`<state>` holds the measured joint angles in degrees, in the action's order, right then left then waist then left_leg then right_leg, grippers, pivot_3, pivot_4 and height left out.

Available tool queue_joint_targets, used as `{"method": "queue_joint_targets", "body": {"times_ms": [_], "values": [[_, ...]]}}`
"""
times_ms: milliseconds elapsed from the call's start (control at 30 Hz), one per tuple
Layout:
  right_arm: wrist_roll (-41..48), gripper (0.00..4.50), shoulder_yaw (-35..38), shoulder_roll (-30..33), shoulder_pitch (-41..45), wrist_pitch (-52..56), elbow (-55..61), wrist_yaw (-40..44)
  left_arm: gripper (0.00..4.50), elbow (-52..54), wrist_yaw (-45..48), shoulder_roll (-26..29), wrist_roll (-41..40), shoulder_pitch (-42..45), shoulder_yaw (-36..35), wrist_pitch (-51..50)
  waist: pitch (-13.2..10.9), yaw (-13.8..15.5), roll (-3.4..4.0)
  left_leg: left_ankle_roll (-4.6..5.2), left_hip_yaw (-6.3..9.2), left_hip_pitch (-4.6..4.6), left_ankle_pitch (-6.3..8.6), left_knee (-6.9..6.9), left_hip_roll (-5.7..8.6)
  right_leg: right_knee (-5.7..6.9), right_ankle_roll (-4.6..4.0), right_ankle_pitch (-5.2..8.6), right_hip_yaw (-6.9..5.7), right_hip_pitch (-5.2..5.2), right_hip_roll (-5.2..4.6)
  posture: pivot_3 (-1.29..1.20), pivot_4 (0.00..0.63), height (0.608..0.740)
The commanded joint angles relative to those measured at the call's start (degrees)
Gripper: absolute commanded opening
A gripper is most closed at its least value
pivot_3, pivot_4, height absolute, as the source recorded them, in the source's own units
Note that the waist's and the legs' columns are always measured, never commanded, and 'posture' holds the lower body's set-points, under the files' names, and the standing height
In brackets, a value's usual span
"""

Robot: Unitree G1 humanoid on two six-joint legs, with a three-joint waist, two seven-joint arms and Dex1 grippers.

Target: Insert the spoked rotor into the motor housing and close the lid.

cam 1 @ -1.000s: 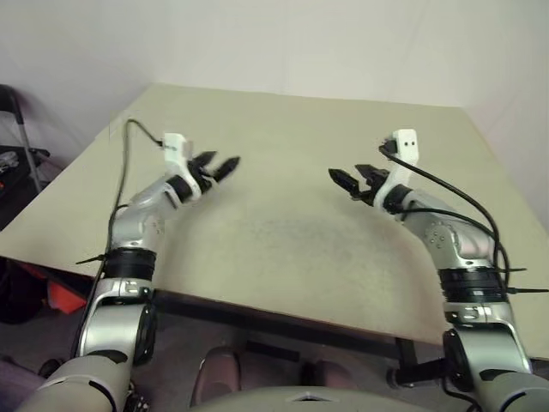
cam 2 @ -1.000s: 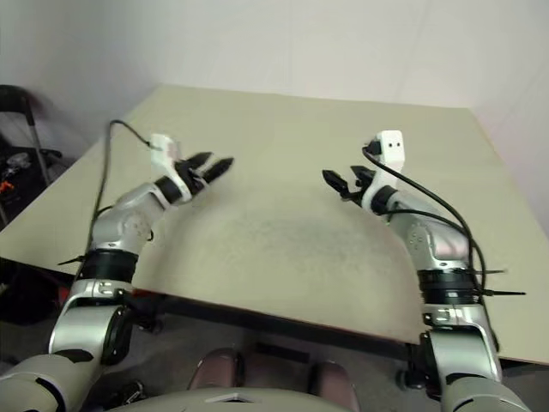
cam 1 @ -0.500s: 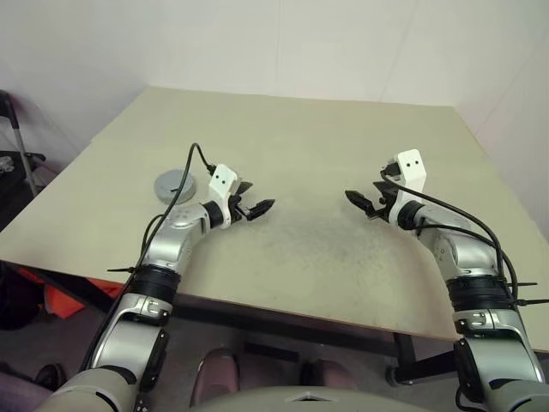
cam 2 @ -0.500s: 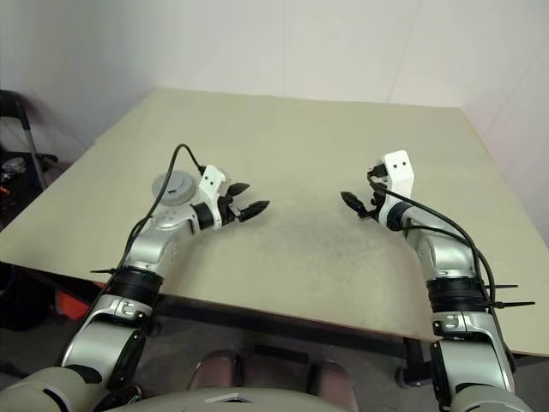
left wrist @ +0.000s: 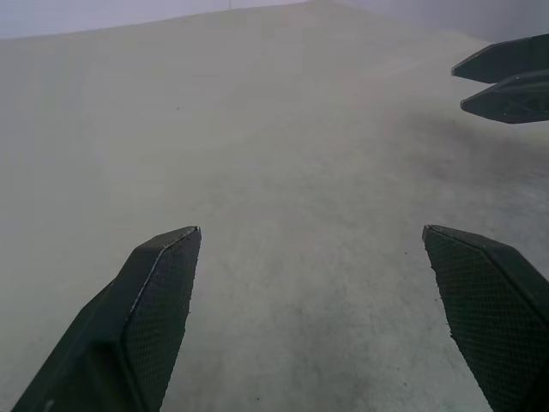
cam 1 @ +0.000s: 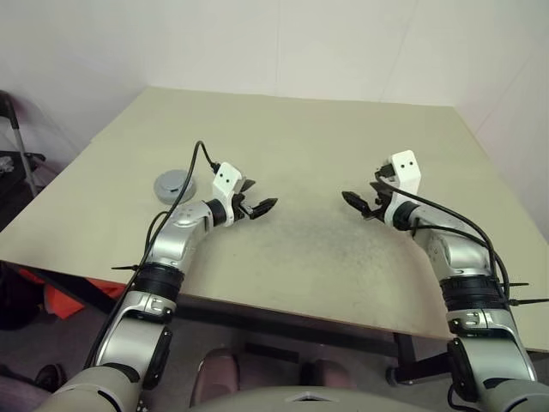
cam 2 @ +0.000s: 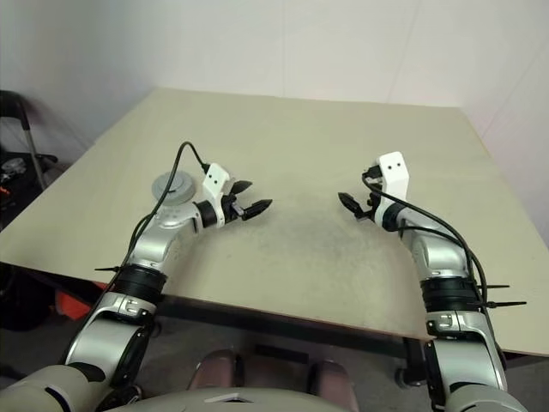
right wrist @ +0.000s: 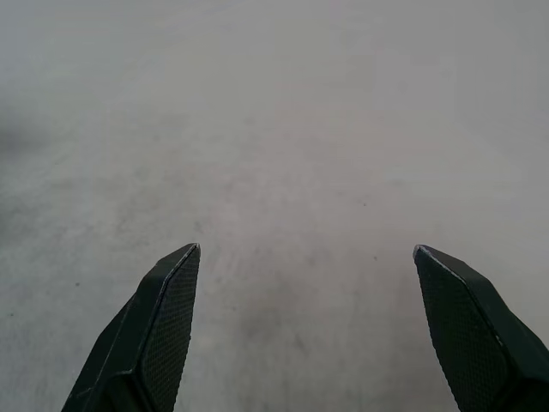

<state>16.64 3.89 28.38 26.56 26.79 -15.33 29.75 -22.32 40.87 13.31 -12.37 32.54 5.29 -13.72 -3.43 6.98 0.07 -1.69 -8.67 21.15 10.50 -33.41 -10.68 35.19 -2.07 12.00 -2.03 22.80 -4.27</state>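
A flat grey round disc [cam 1: 172,182], the lid by its look, lies on the table near its left edge, just behind my left forearm; a cable crosses part of it. My left gripper [cam 1: 260,196] hovers low over the table to the right of the disc, open and empty; its fingers [left wrist: 163,300] stand wide apart. My right gripper [cam 1: 358,197] faces it across bare tabletop, also open and empty, with its fingers [right wrist: 163,318] spread wide. The right gripper's fingertips [left wrist: 506,81] show in the left wrist view. The spoked rotor and the motor housing are out of view.
The beige table [cam 1: 300,137] stretches ahead to a white wall. Its front edge [cam 1: 283,305] runs just below the forearms. A dark frame [cam 1: 17,129] stands on the floor beyond the left edge.
Both grippers have sunk closer to the table, and the left one has come in toward the middle. The grey disc, hidden a second ago, now shows behind the left forearm. The view itself barely shifted.
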Motion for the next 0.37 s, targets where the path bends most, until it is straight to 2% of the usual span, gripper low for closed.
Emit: {"method": "queue_joint_targets", "body": {"times_ms": [33,367], "values": [[-0.22,4.5,1.72,-0.39,1.89,-1.38,0.11,-0.46,4.37,3.35,-0.44,0.21,-0.3,0.05,-0.84,-0.29,0.0,0.01,0.0,0.0,0.0,0.0,0.0,0.0,0.0,0.0,0.0,0.0,0.0,0.0,0.0,0.0,0.0,0.74],[-0.97,4.5,1.76,-1.81,3.29,-2.19,-1.37,-0.63,4.37,4.48,-1.4,0.29,-0.01,-0.07,-1.19,-1.29,0.0,0.01,0.0,0.01,0.0,0.01,0.0,0.0,0.0,0.0,-0.01,0.0,0.0,0.0,0.0,0.0,0.0,0.74]]}}
